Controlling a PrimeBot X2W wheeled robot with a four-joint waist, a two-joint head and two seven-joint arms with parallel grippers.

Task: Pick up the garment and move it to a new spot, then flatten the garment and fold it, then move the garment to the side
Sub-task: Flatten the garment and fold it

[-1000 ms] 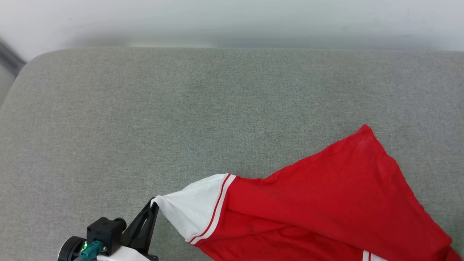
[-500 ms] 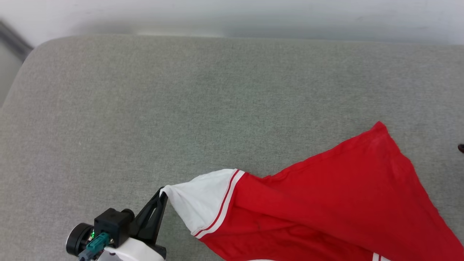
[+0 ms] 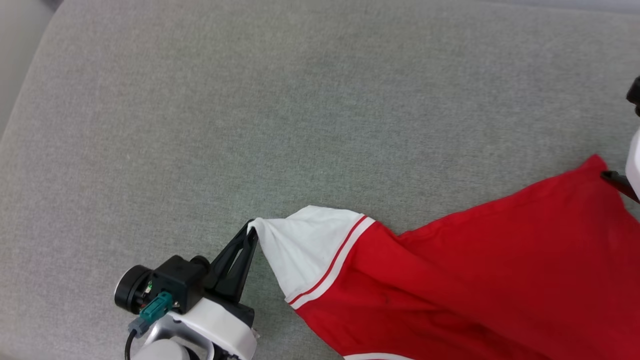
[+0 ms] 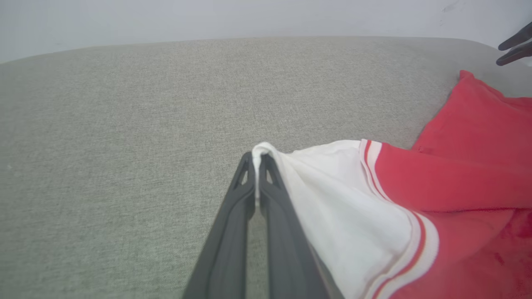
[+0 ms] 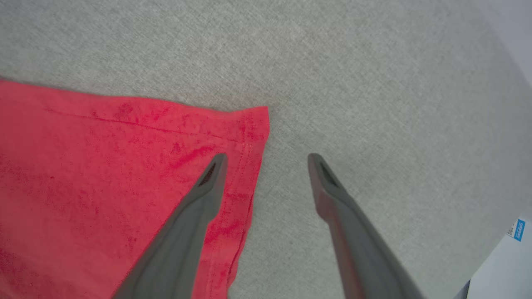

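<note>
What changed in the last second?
The head camera shifted, so the whole view moved. The right end effector has come in, open, straddling the hem corner of the garment. Unchanged: the left end effector is still shut on the white sleeve.

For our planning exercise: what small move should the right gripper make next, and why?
Probably lower the right gripper and close on the hem corner of the red T-shirt: it is open, straddling that corner's edge, while the left gripper pinches the white sleeve.
</note>
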